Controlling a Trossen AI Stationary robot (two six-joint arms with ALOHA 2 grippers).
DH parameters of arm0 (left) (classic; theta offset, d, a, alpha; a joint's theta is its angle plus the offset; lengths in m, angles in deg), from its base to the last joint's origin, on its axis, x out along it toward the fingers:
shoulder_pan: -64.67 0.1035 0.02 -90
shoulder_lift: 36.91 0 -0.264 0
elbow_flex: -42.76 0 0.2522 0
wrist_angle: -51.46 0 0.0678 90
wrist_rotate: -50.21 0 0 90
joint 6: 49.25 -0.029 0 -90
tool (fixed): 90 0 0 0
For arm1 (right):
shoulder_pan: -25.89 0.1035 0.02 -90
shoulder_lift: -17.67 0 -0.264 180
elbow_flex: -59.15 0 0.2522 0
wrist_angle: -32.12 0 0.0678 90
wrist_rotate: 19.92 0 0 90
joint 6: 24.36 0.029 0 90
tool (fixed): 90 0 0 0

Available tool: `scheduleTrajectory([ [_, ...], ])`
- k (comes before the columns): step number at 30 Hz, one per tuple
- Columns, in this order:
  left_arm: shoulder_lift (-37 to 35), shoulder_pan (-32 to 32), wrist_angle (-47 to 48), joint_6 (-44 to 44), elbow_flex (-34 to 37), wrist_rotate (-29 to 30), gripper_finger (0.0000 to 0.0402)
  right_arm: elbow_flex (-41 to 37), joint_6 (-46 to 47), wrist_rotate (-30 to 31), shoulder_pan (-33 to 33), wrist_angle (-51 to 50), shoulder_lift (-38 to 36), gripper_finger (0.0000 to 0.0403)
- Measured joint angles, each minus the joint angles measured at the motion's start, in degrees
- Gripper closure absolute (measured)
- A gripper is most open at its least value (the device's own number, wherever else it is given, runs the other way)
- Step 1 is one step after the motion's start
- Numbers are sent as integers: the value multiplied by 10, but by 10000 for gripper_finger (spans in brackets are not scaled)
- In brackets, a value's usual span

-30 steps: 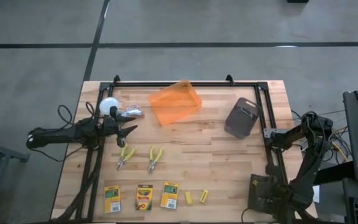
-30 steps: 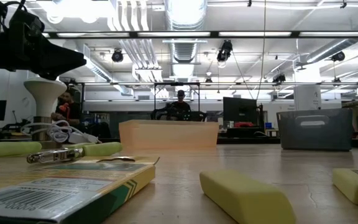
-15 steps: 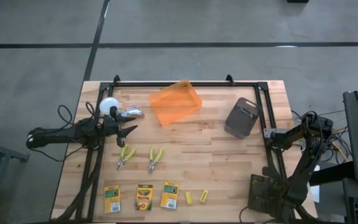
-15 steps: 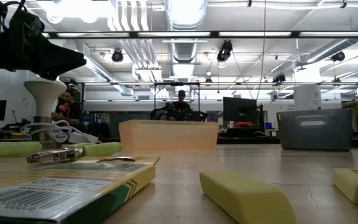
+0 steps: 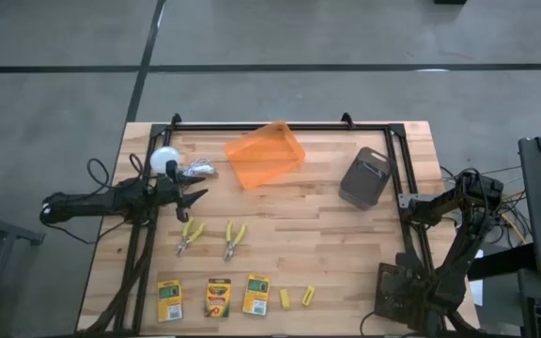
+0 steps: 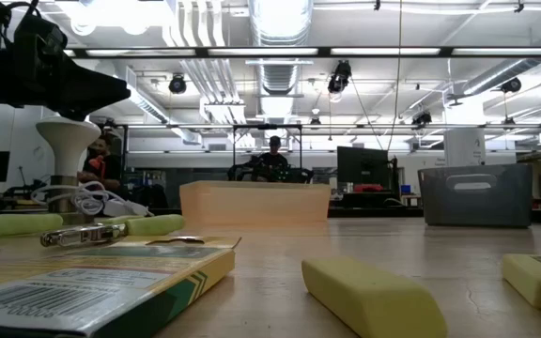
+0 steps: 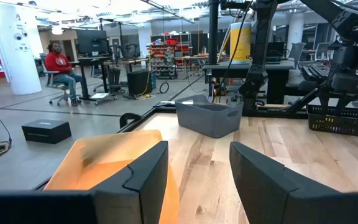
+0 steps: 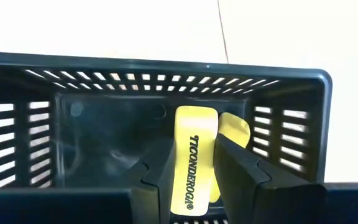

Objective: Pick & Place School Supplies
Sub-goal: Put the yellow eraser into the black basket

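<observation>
Wooden desk (image 5: 327, 244) on grey floor | left pincer (image 5: 195, 196) spread, empty, by white flared stand | right pincer (image 8: 211, 165) apparently clamps a yellow block (image 8: 190, 158) over dark basket (image 8: 166, 81) | crayon boxes (image 5: 218, 297), pliers (image 5: 234, 238) near edge

A wooden table (image 5: 317, 235) is carrying three crayon boxes (image 5: 218, 298), two yellow blocks (image 5: 297, 298) and two pliers (image 5: 212, 238). An orange bin (image 5: 265, 156), a grey basket (image 5: 364, 177) and a white flared stand are also on it.

From my remote station I see a translucent orange bin (image 5: 265, 156) lying tilted near the table's (image 5: 327, 230) far edge, a grey slotted basket (image 5: 364, 176) to its right, and a white flared stand with coiled cable (image 5: 199, 170) to its left.
</observation>
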Motion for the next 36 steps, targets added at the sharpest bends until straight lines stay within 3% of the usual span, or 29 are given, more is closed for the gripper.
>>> scheduleTrajectory([
  [16, 0, 0, 0, 0, 0, 0, 223, -16, -1, 1, 0, 42, 0, 251],
  [25, 0, 0, 0, 0, 0, 0, 223, 25, 13, 14, 0, -46, 0, 250],
  [30, 0, 0, 0, 0, 0, 0, 223, 104, 15, 61, 0, -140, 0, 253],
  [36, 0, 0, 0, 0, 0, 0, 223, 194, 51, 183, -5, -215, 0, 261],
])
